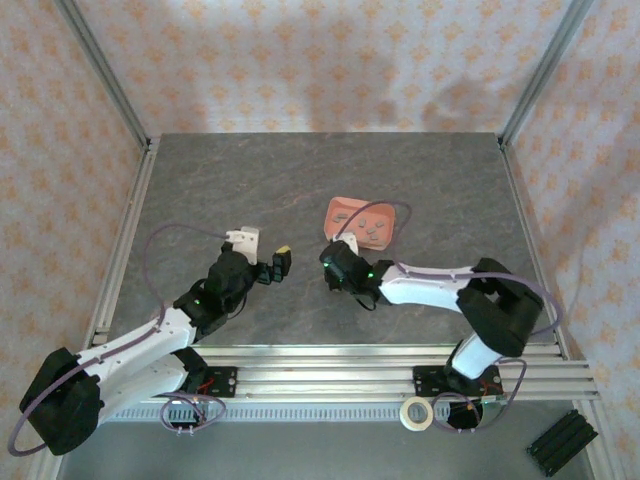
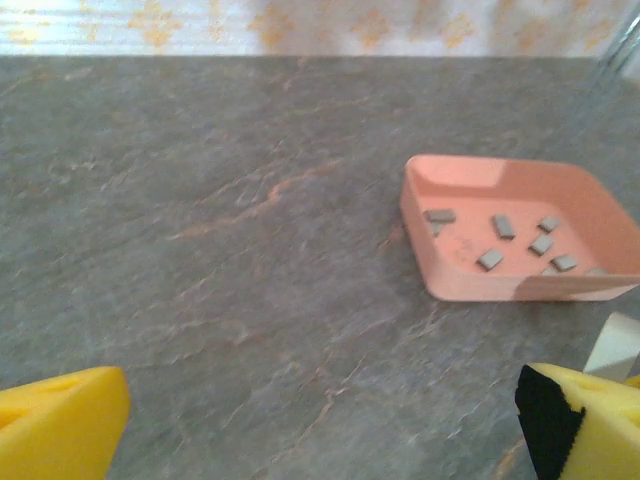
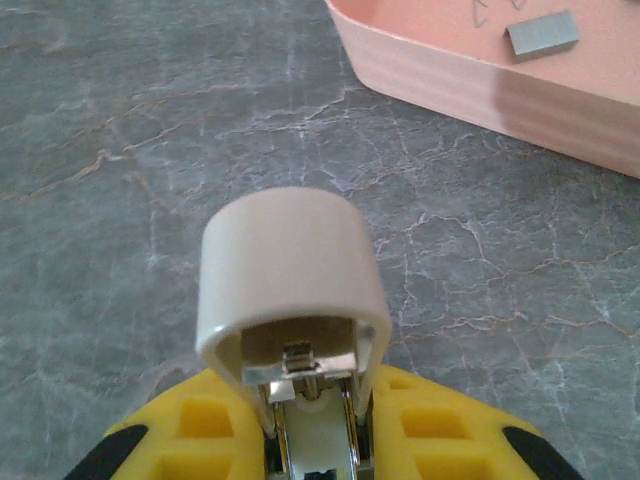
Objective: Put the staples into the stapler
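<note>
**Top external view.** I see the left pincer [image 1: 278, 263] left of centre, spread wide and holding nothing. The right pincer [image 1: 331, 263] sits just right of centre, facing it, with a narrow strip of bare worktop [image 1: 250, 180] between the two. The staples [image 1: 371, 226] lie in the salmon-pink tray [image 1: 340, 207], just above the right pincer and to the upper right of the left one. The upper third of the worktop is open. Aluminium rails [image 1: 125, 262] bound its left and right edges.

**Left wrist view.** The yellow fingers [image 2: 60, 425] stand at the two bottom corners, so the left pincer [image 2: 320, 435] is at full spread. The tray [image 2: 520, 290] lies right of centre, ahead of the pincer. The staples [image 2: 491, 259] are scattered on its floor as separate short strips. Bare worktop lies to the left and centre.

**Right wrist view.** The right pincer [image 3: 315, 445] is clamped narrow on the cream stapler [image 3: 295, 270], which rises at bottom centre. The tray [image 3: 480, 85] crosses the upper right corner, apart from the stapler. One strip of the staples [image 3: 542, 33] lies inside it.
</note>
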`<move>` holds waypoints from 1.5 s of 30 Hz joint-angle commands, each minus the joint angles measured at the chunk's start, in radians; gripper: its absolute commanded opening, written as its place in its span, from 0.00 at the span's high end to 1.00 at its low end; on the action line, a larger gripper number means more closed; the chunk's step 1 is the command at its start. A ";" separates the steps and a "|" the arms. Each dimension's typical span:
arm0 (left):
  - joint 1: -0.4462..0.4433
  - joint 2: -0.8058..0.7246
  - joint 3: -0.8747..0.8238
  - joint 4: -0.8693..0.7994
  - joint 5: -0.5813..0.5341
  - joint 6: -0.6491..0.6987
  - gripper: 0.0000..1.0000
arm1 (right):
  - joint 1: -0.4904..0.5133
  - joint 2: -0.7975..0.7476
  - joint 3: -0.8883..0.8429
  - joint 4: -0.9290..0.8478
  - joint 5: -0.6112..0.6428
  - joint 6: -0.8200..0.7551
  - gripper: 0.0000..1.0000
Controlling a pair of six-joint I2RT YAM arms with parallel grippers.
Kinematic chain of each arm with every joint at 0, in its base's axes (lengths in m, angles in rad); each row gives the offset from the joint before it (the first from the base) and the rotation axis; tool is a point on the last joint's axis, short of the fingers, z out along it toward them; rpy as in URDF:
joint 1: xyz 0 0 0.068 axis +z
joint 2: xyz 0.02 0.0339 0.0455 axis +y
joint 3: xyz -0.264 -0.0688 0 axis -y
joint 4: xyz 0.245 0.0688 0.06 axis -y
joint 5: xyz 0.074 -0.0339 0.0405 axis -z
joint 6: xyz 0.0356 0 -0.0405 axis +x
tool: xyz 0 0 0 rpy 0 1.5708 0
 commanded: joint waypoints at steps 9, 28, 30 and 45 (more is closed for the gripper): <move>-0.005 -0.018 -0.010 -0.055 -0.067 -0.045 0.00 | 0.036 0.149 0.200 -0.192 0.078 0.259 0.83; -0.005 0.002 -0.025 -0.025 -0.061 -0.038 0.00 | 0.071 0.157 0.250 -0.284 0.043 0.275 0.58; -0.004 0.002 -0.025 -0.026 -0.060 -0.037 0.00 | 0.071 0.126 0.247 -0.293 0.041 0.240 0.51; -0.005 0.034 0.007 -0.033 0.021 0.015 0.00 | -0.279 -0.122 0.261 -0.665 -0.144 -0.417 0.32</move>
